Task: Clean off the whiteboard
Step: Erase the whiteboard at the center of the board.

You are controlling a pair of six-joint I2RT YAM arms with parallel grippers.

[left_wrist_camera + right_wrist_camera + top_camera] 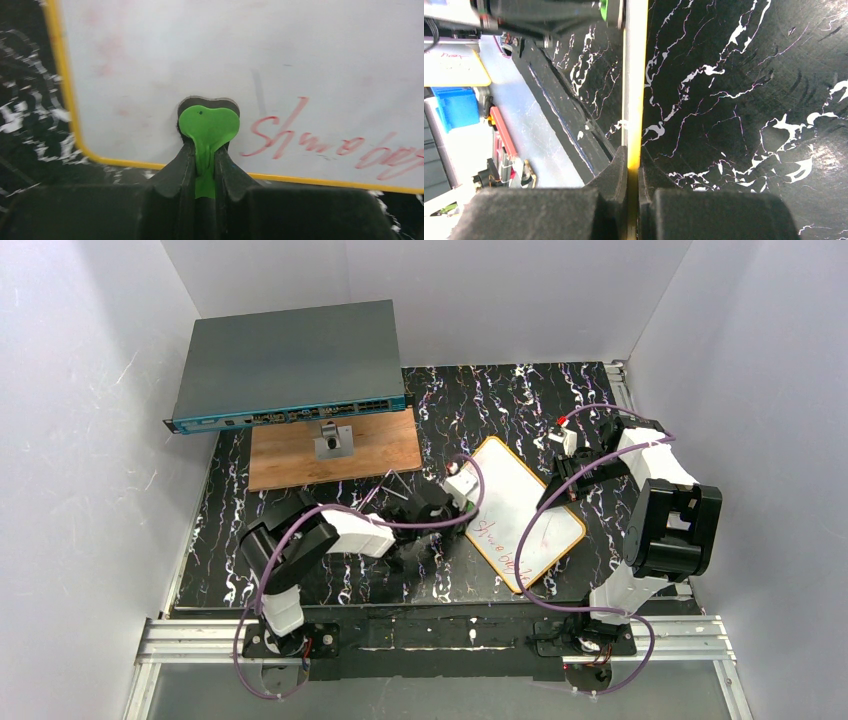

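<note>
With the whiteboard pinched at its rim by the right hand, the green eraser gripped in the left hand should be pressed flat across the red writing beside it.

Black marbled tabletop bearing wooden board, whiteboard and, seemingly, grey switch.

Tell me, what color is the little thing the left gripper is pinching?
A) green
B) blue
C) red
A: the left wrist view shows a green eraser pinched in the left gripper, over the whiteboard.
</note>
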